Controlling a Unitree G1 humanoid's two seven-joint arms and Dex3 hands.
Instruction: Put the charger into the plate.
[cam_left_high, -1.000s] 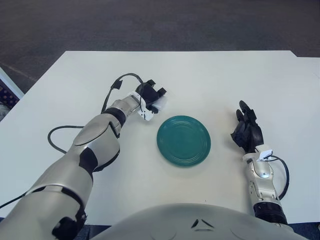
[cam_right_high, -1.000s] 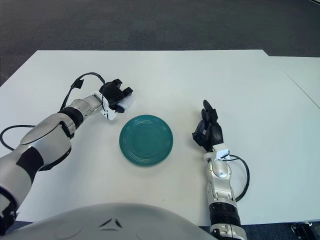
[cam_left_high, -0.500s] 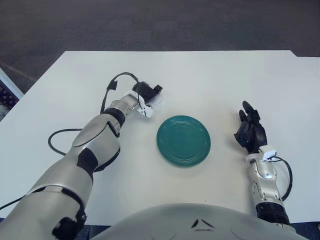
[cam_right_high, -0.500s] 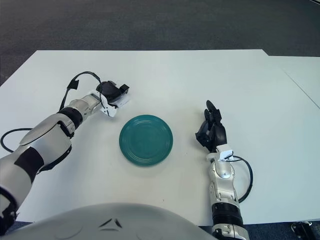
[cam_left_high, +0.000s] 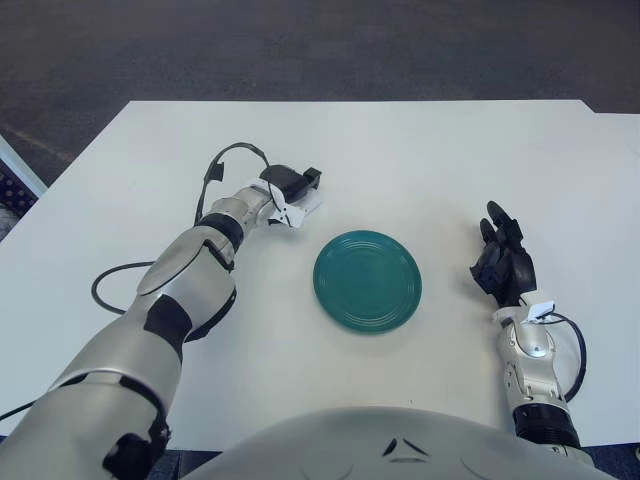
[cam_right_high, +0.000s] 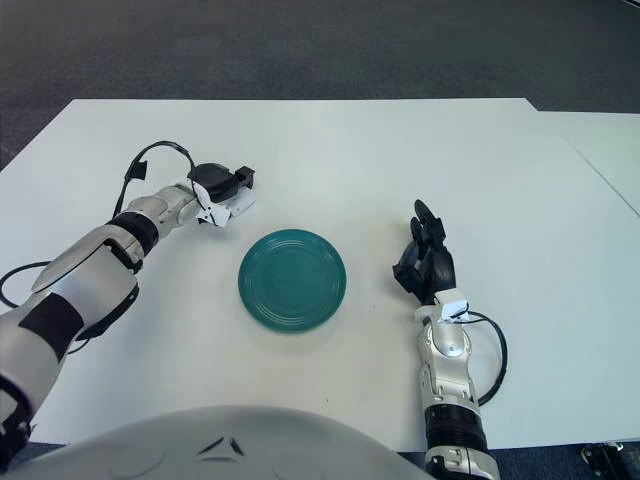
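Left eye view: left hand (cam_left_high: 292, 190) grips the small white plastic charger (cam_left_high: 303, 206), far-left of the round teal plate (cam_left_high: 367, 281); nothing is in the plate. Carrying and placing remain; right hand (cam_left_high: 503, 262) rests open on the white counter (cam_left_high: 420, 150).

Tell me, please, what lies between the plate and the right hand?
Nothing: bare white table separates the plate from the right hand, shown in both eye views.

Large white flat-topped rectangular table (cam_left_high: 420, 150) fills most of both views, matte surface, evenly lit, soft shadows only. Beyond its far edge, dark grey speckled carpet floor (cam_left_high: 320, 50) runs across the top. A second white tabletop (cam_right_high: 605, 150) sits just beside the right edge, thin seam between. At far left, a patterned dark-and-light strip (cam_left_high: 12, 190) near the floor, unclear what.
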